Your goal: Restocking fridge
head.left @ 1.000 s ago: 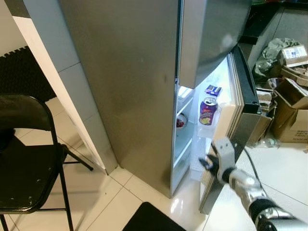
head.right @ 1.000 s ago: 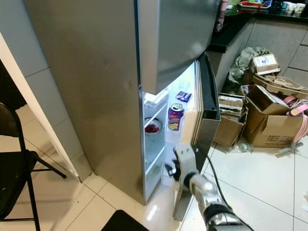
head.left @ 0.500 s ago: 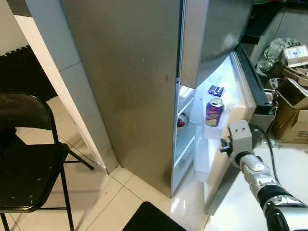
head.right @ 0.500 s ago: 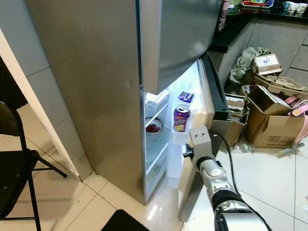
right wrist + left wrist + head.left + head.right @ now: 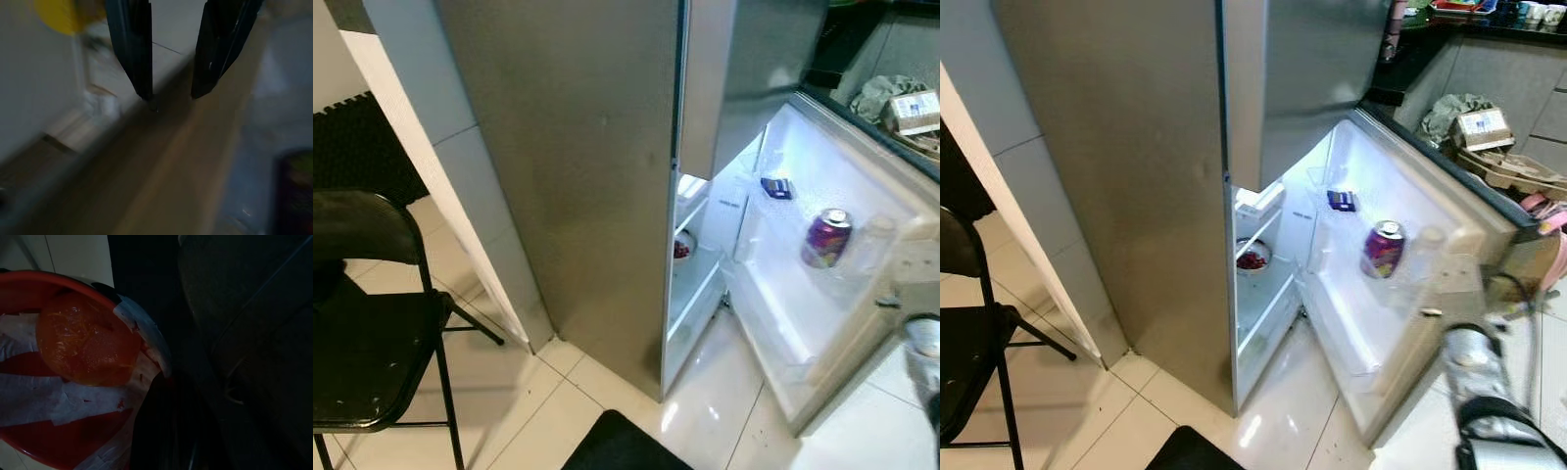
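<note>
One door swung wide

Fridge door [image 5: 822, 323] now stands far more open than before, its purple can [image 5: 825, 238] on the door shelf. Right gripper [image 5: 171, 100], fingers parted and empty, is blurred at the door's edge. Left wrist view is dark: red bowl [image 5: 29, 440].

Head views evenly lit w/ soft room light; brightest spot is the lit fridge interior [image 5: 705, 255], which washes out the open door's [image 5: 1400, 206] inner lining and glares on the glossy floor tiles [image 5: 700, 411] below. Right arm [image 5: 1474, 372] at near right is blurred. Left wrist view very dark, only a red bowl [image 5: 29, 431] dimly lit. Right wrist view dim, heavily smeared by motion blur.
</note>
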{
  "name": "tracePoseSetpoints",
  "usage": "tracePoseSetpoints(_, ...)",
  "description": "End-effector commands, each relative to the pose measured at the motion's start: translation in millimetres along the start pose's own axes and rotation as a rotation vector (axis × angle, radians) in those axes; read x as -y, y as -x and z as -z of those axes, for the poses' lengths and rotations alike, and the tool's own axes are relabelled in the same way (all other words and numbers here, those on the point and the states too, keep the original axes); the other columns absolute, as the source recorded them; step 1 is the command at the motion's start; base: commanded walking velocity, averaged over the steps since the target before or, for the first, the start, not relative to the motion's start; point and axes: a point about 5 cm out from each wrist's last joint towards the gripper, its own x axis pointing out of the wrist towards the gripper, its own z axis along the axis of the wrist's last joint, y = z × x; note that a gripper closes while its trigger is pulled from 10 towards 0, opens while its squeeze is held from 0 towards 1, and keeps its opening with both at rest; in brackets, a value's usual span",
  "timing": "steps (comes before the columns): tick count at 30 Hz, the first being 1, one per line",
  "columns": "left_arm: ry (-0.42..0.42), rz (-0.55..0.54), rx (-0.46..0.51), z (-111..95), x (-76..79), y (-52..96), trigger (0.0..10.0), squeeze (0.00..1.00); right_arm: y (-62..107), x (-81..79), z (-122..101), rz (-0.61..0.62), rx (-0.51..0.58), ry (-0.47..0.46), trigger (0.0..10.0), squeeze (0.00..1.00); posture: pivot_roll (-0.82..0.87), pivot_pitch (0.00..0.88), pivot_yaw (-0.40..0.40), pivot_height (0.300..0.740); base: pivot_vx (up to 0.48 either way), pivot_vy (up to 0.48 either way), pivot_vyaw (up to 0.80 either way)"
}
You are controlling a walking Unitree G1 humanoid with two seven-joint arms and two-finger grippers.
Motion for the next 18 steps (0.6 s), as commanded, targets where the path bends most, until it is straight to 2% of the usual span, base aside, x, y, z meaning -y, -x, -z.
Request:
tracePoseSetpoints(1,-0.005,0.004,0.056,-14,1.6,-0.7,10.0,0.0,1.4,18.1,14,0.069,-0.057,-0.011,10.0,0.0,-0.06,0.0,-0.001,0.74,0.0,0.0,0.0)
tracePoseSetpoints(3,-0.007,0.006,0.055,-14,1.7,-0.7,10.0,0.0,3.6,19.6,21,0.066,-0.077,-0.001,10.0,0.0,-0.06,0.0,-0.001,0.74,0.0,0.0,0.0)
tracePoseSetpoints(6,-0.008,0.006,0.061,-17,1.9,-0.8,10.0,0.0,15.7,4.6,47,0.03,-0.157,0.025,10.0,0.0,-0.06,0.0,-0.002,0.74,0.0,0.0,0.0)
tracePoseSetpoints(10,-0.005,0.005,0.067,-19,1.8,-0.8,10.0,0.0,23.5,-6.5,59,-0.002,-0.195,0.032,10.0,0.0,-0.05,0.0,-0.003,0.74,0.0,0.0,0.0)
tracePoseSetpoints(12,-0.004,0.004,0.072,-21,1.3,-0.8,10.0,0.0,38.9,-27.3,81,-0.08,-0.269,0.059,10.0,0.0,-0.05,0.0,-0.001,0.74,0.0,0.0,0.0)
tracePoseSetpoints(13,-0.004,0.004,0.072,-21,1.3,-0.8,10.0,0.0,38.9,-27.3,81,-0.08,-0.269,0.059,10.0,0.0,-0.05,0.0,-0.001,0.74,0.0,0.0,0.0)
tracePoseSetpoints(15,-0.004,0.003,0.074,-21,1.0,-0.8,10.0,0.0,55.0,-43.0,101,-0.161,-0.351,0.07,10.0,0.0,-0.05,0.0,-0.002,0.74,0.0,0.0,0.0)
tracePoseSetpoints(16,-0.004,0.003,0.074,-21,1.0,-0.8,10.0,0.0,55.0,-43.0,101,-0.161,-0.351,0.07,10.0,0.0,-0.05,0.0,-0.002,0.74,0.0,0.0,0.0)
tracePoseSetpoints(18,0.01,0.004,0.079,-22,0.9,-0.8,10.0,0.0,86.4,-65.1,134,-0.316,-0.47,0.101,10.0,0.0,-0.05,0.0,-0.005,0.74,0.0,0.0,0.0)
